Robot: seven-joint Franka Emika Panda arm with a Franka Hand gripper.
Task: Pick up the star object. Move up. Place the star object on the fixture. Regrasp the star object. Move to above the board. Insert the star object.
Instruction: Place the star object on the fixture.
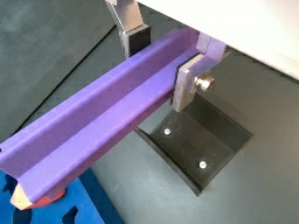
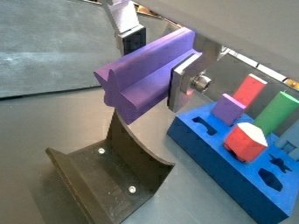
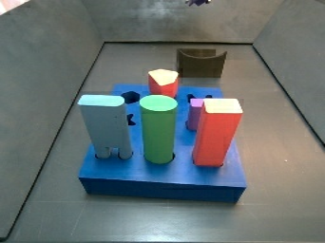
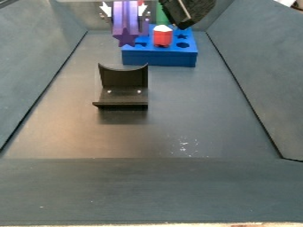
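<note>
While the two silver fingers [image 1: 187, 83] are pressing on opposite sides of the star [image 1: 105, 122], the gripper [image 1: 163, 61] is holding this long purple piece firmly, with one dark pad on its far side and one flat plate on its near side in both wrist views. The star is lying across the fingers, roughly level, and its grooved sides and star-shaped end [image 2: 121, 87] are showing clearly. It is hanging in the air, touching nothing but the fingers.

Below the star, the fixture [image 2: 111, 175] is standing on the dark floor. Its curved notch is facing upward in a wrist view, and its flat base plate [image 1: 198, 144] with two small pale screws is showing in a wrist view under the held end. The star is well apart from it, not resting in the notch.

Just beside the fixture, the blue board [image 2: 233, 171] is lying on the floor. A red peg [image 2: 247, 140], a green peg [image 2: 278, 109] and a short purple peg [image 2: 229, 107] are standing in its holes.

In a side view the gripper [image 4: 133, 16] is hanging at the top edge, above the fixture [image 4: 120, 87], with the star [image 4: 124, 22] pointing down out of it there. In a side view the board [image 3: 165, 180] is carrying a light-blue peg [image 3: 102, 123], and the fixture [image 3: 200, 63] is standing behind it; the gripper is hardly visible there.
</note>
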